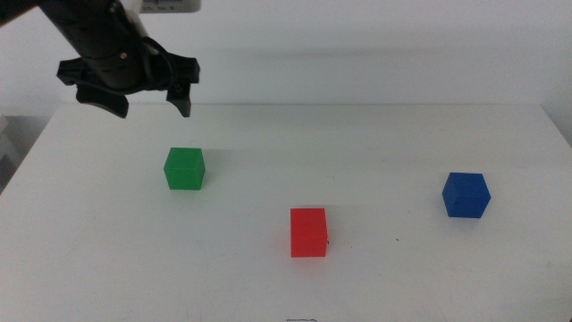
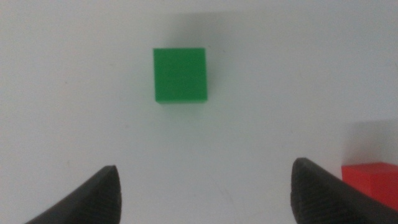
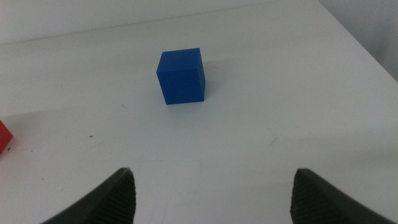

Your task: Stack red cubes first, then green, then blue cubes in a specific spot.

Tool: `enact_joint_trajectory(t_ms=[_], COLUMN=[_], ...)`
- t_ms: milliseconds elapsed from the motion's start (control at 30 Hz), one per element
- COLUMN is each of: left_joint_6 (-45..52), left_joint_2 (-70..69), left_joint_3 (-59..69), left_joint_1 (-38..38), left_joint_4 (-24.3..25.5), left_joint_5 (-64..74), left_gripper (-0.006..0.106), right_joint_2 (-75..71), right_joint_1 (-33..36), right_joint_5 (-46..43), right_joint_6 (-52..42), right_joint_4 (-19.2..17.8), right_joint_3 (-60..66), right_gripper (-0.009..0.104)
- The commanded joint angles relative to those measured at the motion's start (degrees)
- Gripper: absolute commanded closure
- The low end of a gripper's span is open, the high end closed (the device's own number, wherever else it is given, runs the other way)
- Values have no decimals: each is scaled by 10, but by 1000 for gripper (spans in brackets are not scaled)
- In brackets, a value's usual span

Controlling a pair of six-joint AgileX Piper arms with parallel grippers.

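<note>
three small cubes rest well apart on the white table (image 1: 375, 134), none stacked: the red cube (image 1: 308, 232) nearest the front and near the middle, the green cube (image 1: 184, 168) to its left and farther back, the blue cube (image 1: 466, 195) off to the right. a tiny dark speck (image 1: 398, 240) lies on the bare table between red and blue, and probably marks the stacking spot, though it is too small to read with confidence. the left hand (image 1: 143, 94) hangs in the air behind and above the green cube, its jaws spread wide and holding nothing; its own wrist view shows the green cube centred ahead between the two jaw tips, with a corner of the red cube at one side. the right hand (image 3: 211, 193) waits out of the middle view, jaws only partly open and likewise empty, facing the blue cube. each cube appears solid, rigid and light, with flat matte faces that should give the jaws fair friction; nothing here looks fragile. the sound hold is across two opposite side faces, jaws square to them and low enough to leave the top face free, since a skewed pinch could twist the cube.
</note>
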Motion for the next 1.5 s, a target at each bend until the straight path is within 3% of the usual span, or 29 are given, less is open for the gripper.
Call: enact_joint_trajectory(t_ms=[0, 333, 1267, 1400, 1467], left_joint_6=[16, 29, 27, 27, 27], left_joint_2=[-8, 112, 261, 266, 268], left_joint_3=[-29, -118, -125, -125, -125], left_joint_1=[16, 29, 29, 29, 29], left_joint_4=[-19, -28, -16, -16, -12], left_joint_5=[-23, -8, -89, -87, -84], left_gripper=[7, 7, 7, 16, 25], right_joint_2=[-8, -8, -8, -8, -8], right_joint_1=[-4, -4, -4, -4, -4], right_joint_5=[-27, -27, -27, -27, -27], right_joint_6=[-6, -6, -6, -6, -6], right_joint_4=[-8, -8, -8, -8, -8], right_joint_3=[-5, -5, -5, -5, -5], right_gripper=[32, 32, 32, 32, 32])
